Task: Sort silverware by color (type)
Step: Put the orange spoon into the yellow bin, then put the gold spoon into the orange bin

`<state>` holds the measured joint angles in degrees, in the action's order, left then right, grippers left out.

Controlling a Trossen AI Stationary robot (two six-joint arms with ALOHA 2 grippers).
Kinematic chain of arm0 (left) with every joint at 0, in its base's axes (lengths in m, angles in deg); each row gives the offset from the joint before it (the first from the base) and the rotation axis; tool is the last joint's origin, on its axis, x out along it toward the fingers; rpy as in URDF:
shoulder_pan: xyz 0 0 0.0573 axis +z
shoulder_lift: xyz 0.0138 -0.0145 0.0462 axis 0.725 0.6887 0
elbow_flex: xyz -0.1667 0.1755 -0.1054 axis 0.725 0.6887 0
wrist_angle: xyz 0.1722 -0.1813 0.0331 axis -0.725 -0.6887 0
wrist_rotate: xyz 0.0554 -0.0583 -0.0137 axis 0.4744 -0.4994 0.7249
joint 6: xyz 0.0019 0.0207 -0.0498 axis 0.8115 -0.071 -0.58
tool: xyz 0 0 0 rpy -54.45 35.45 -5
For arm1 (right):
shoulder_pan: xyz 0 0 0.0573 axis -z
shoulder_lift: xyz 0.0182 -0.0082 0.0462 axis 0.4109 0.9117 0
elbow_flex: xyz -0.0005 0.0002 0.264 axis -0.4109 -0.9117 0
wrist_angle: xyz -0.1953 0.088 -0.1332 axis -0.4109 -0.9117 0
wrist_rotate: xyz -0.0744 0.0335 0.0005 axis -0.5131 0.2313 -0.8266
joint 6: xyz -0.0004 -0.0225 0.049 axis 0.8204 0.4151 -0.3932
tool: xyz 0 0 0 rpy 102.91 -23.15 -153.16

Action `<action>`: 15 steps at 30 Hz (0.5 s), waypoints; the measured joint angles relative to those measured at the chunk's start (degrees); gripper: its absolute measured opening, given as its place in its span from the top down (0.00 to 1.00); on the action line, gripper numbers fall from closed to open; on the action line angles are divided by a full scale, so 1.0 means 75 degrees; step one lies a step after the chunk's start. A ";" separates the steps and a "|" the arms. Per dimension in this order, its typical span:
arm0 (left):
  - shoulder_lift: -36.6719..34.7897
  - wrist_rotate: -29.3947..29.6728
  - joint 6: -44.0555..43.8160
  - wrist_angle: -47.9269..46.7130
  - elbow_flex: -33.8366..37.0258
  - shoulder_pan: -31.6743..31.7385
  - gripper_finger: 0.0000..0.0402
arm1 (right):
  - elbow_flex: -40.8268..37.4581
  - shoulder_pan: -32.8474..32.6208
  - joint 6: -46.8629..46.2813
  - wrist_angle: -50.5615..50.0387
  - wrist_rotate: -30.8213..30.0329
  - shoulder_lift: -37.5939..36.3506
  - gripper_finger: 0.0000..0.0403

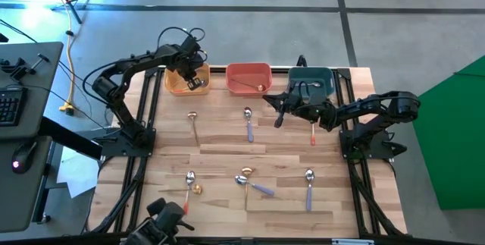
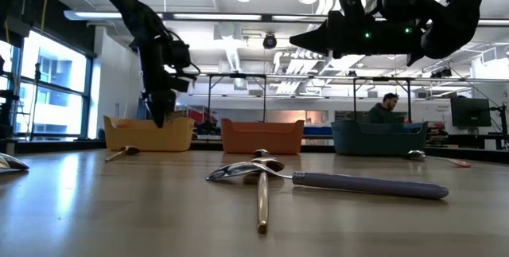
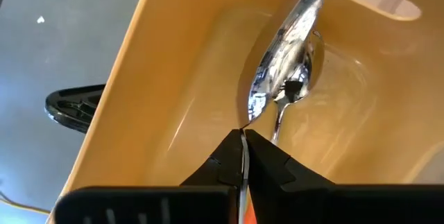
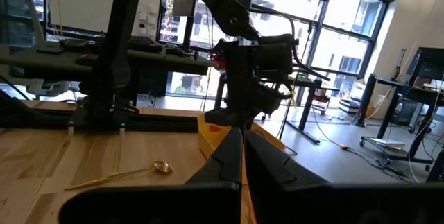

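Partly, the left gripper [image 1: 195, 76] hid its load: in the high view its wrist covered the inside of the yellow bin [image 1: 173, 87] at the table's [image 1: 220, 158] far left corner. In the left wrist view its fingers [image 3: 223, 160] pressed almost together on a thin strip, orange low down, apparently the handle of a silver spoon [image 3: 288, 50] whose bowl hung inside the bin against a wall. How much of that shine was reflection was hard to tell.

The left arm reached from the left edge and bent down into the bin. The right arm stretched level from the right edge, above the table, in front of the teal bin [image 1: 311, 71]; the right gripper [image 1: 277, 113] was closed and empty, and the arm cut off part of a red-handled spoon [image 1: 312, 133].

A gold spoon [image 1: 194, 124] and a purple-handled spoon [image 1: 249, 127] lay mid-table, well apart. More spoons [image 1: 308, 185] lay along the near edge, with bare wood between the rows.
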<state>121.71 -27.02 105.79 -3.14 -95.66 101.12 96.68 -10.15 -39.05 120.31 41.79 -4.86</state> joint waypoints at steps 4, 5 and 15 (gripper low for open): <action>0.0000 0.0004 -0.0071 -0.0017 0.0000 0.0018 0.91 | 0.0000 0.0000 0.0000 -0.0003 0.0000 0.0000 1.00; 0.0000 0.0003 -0.0087 -0.0029 0.0000 0.0018 0.89 | 0.0000 0.0000 0.0000 -0.0003 0.0000 0.0000 1.00; -0.0121 0.0794 -0.0412 -0.0290 0.0000 -0.0192 0.89 | 0.0000 0.0192 0.0201 -0.0070 0.0023 0.0000 1.00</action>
<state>120.80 -21.07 102.70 -5.32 -95.66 99.68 96.68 -8.71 -37.55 119.78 41.96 -4.86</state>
